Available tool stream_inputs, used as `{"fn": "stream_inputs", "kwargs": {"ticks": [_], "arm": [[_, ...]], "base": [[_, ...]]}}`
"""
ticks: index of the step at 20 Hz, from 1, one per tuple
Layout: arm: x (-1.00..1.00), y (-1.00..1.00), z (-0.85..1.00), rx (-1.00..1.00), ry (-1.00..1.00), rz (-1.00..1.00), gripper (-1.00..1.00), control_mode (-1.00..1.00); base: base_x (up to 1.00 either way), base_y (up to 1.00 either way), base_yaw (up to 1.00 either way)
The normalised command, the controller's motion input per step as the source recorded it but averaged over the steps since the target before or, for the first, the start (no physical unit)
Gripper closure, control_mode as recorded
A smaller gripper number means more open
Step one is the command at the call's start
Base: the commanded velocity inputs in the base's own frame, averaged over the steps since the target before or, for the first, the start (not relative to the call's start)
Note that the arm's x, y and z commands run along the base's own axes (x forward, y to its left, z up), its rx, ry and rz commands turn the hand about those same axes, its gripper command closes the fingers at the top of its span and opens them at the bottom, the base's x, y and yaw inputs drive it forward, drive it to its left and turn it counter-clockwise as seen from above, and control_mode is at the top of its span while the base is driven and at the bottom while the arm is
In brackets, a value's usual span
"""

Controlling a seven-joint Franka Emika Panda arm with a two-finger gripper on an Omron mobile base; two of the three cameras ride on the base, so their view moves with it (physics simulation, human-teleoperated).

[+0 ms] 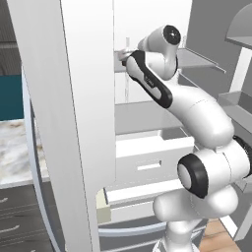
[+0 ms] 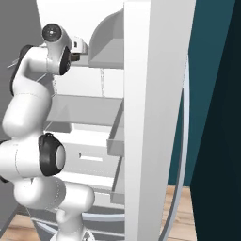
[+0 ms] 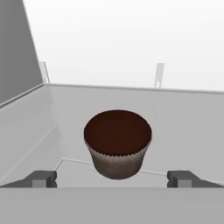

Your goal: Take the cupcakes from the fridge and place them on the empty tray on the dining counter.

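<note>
One cupcake [image 3: 117,143] sits upright on a pale grey shelf [image 3: 183,127] inside the fridge [image 1: 64,123], straight ahead of the gripper [image 3: 112,178] and between the lines of its two fingers [image 3: 42,178], which stand spread wide with nothing in them. The arm reaches past the open door into the white interior. The cupcake looks light and soft: a dark brown domed top over a pleated paper wrapper (the ridged skirt narrows toward the base). It would likely crush or smear if squeezed at the top, so the better hold seems to be across the wrapper's sides, low to mid height, with a gentle close. The paper should give some friction, though the taper could let it slip downward.
</note>
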Motion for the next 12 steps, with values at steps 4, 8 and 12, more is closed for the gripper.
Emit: {"fn": "stream_inputs", "kwargs": {"ticks": [4, 8, 12], "arm": [[0.31, 0.04, -0.09, 0.0, 0.0, 0.0, -1.0, -1.0], [0.32, 0.05, -0.1, 0.0, 0.0, 0.0, -1.0, -1.0], [0.34, 0.05, -0.13, 0.0, 0.0, 0.0, -1.0, -1.0]], "base": [[0.0, 0.0, 0.0], [0.0, 0.0, 0.0], [0.0, 0.0, 0.0]]}}
